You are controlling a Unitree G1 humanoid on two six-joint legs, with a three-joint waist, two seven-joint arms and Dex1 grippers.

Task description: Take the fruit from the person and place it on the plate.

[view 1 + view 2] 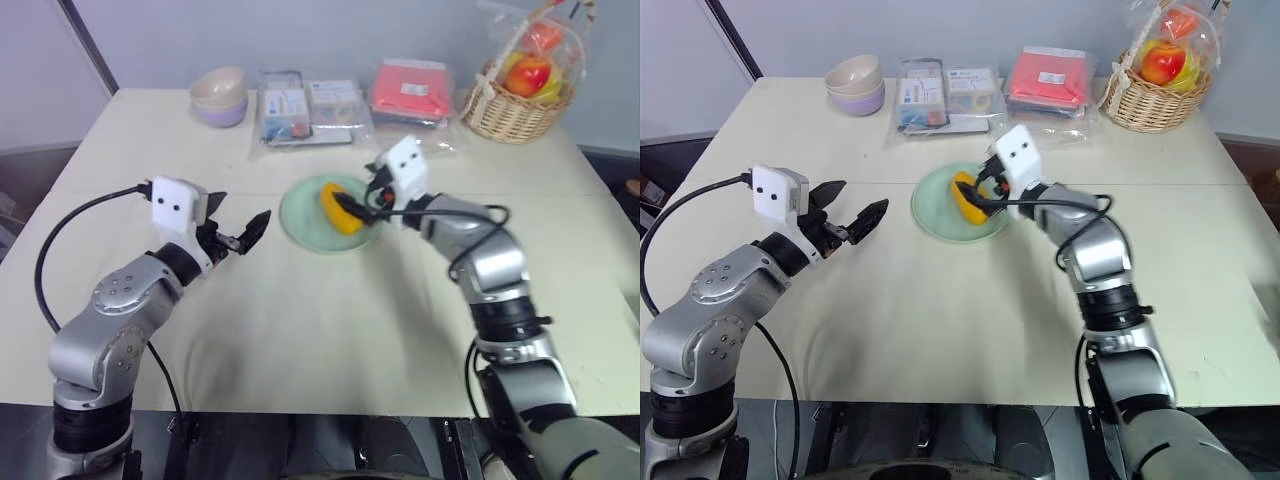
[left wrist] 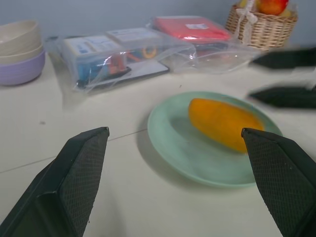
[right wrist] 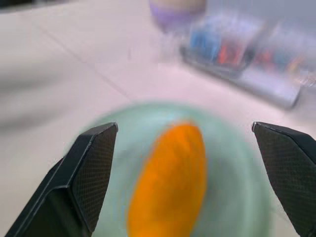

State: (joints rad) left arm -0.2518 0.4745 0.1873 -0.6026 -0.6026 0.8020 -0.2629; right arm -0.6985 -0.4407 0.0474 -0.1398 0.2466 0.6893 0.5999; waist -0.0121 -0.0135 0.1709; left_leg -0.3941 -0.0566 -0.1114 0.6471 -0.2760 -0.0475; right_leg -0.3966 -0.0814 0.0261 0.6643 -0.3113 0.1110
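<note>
Fruit (image 1: 340, 208) lies on plate (image 1: 330, 214), just ahead of right gripper (image 1: 366, 200), jaws spread wide, nothing held. Left gripper (image 1: 243, 236) hovers apart, jaws open, empty. Beyond plate: stacked bowls (image 1: 220, 96), plastic-wrapped packets (image 1: 310, 108), wicker basket (image 1: 520, 90). Nothing blocks plate.

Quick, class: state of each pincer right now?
Left pincer: open, holding nothing.
Right pincer: open, holding nothing; the fruit lies on the plate.
</note>
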